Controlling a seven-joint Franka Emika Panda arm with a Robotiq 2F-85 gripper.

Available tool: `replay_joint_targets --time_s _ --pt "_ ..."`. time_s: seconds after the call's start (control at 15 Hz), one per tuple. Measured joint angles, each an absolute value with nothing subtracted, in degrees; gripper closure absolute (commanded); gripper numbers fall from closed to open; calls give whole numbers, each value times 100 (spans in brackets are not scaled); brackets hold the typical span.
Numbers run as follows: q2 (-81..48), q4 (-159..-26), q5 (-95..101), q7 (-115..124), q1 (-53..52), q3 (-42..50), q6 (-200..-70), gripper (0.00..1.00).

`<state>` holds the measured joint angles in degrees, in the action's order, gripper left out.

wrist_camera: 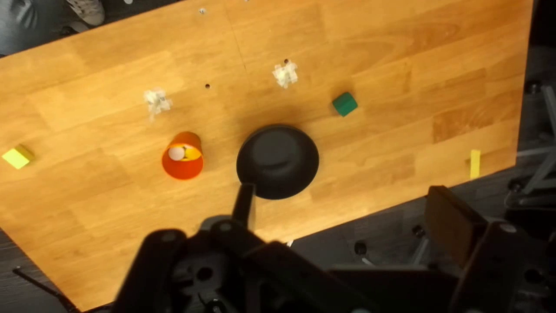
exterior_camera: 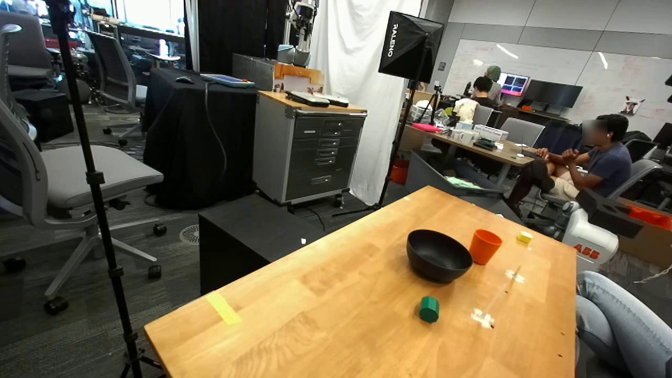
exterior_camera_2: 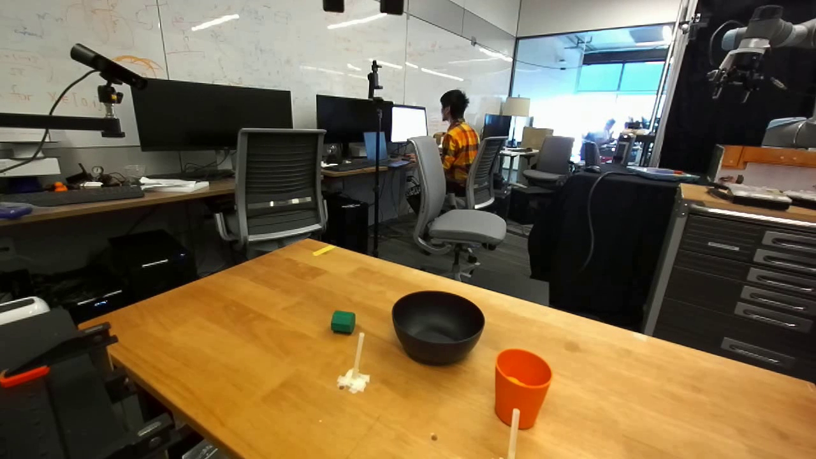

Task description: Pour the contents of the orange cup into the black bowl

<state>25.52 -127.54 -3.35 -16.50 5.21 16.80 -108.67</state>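
Evidently the job is at its reaching stage: the hand [wrist_camera: 343, 192] holds nothing, its two fingers [wrist_camera: 451, 221] spread wide apart, and since so much of the table [wrist_camera: 391, 143] shows in the wrist view, I take it to be well above. The cup [wrist_camera: 183, 170] stands upright beyond the fingertips and to their left in that view, with a white piece [wrist_camera: 177, 153] and a yellow piece [wrist_camera: 192, 154] inside. Ahead of the hand and nearer, partly behind one finger's tip in that view, sits the bowl [wrist_camera: 280, 176]; no pieces show in it, so pouring looks not yet begun. Next, I judge, the hand must go sideways and forward to the cup, come down with a finger on either side, then close on the wall without pushing it over. The bowl stands near the cup, so one finger could knock its rim. Lifting and tipping over the bowl would follow.
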Motion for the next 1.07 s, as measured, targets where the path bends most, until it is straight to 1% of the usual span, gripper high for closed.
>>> replay_joint_targets --time_s 0.47,1.07 --pt "1665 -12445 -908 -1667 725 2000 -11597 0" --pt "753 -12036 -1294 -1726 1097 2061 -11833 0"
